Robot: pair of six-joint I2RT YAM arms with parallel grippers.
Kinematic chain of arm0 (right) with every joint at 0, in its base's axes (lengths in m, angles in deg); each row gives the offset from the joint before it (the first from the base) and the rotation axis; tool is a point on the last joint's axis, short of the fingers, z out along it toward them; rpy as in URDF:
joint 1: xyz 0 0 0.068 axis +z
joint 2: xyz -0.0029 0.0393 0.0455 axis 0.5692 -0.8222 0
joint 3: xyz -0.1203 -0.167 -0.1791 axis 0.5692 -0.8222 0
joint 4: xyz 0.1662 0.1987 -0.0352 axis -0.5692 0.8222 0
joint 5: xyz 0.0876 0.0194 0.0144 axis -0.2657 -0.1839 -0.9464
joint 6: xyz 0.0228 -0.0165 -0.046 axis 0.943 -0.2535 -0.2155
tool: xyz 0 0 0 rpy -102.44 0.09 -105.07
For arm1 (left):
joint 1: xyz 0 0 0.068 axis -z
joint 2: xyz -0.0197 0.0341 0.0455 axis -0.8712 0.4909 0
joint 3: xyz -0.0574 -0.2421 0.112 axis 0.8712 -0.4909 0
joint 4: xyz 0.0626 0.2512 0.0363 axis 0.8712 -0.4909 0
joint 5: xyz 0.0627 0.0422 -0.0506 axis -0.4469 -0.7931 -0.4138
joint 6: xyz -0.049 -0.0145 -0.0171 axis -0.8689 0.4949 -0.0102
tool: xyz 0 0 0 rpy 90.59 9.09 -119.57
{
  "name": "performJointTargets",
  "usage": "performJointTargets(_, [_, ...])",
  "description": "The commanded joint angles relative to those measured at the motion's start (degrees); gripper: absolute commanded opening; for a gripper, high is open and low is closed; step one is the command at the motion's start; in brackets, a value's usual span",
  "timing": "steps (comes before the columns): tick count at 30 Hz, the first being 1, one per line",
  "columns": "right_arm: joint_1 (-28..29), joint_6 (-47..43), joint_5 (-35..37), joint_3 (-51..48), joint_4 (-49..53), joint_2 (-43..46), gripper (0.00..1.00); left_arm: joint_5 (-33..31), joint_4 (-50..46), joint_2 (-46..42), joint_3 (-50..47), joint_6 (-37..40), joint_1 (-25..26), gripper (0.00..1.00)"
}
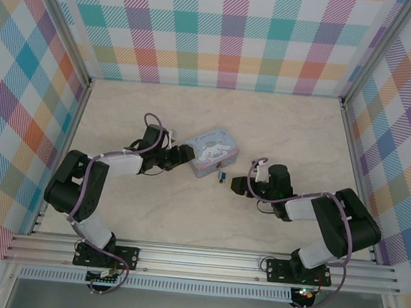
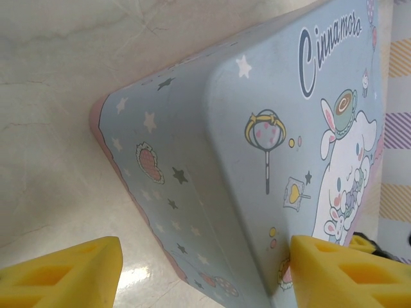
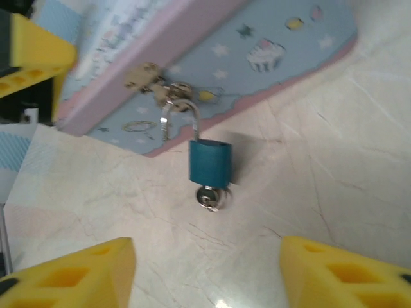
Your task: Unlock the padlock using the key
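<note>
On the counter [image 1: 280,132], near the middle, lies a pale-blue tin [image 1: 213,153]. At its near side the padlock [image 3: 210,162] hangs by its shackle from the tin's hasp [image 3: 151,80], its blue body pointing away from the tin. At the body's lower end sits a small rounded metal piece, seemingly the head of the key [image 3: 209,197], though blur hides the detail. The right tool [image 3: 207,247] is spread wide and empty, near the padlock but apart from it. The left tool [image 2: 205,247] is also spread wide, straddling the tin's left end. One of its fingertips [image 2: 321,263] appears to touch the lid's edge.
</note>
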Motion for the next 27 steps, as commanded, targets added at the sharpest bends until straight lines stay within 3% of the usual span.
performJointTargets(1, [-0.2, -0.9, -7.7, 3.6, 0.4, 0.5, 0.69, -3.2, -7.0, 0.2, -2.4, 0.3, 0.6, 0.67])
performJointTargets(10, [-0.2, 4.5, -13.1, 12.6, -2.4, -10.3, 0.79, -3.3, -6.2, 0.5, -2.1, -0.1, 1.5, 0.67])
performJointTargets(27, [0.0, 2.8, -17.5, 19.7, -0.1, -19.1, 0.74, -3.3, -6.1, 1.6, -1.1, -0.4, 2.2, 0.66])
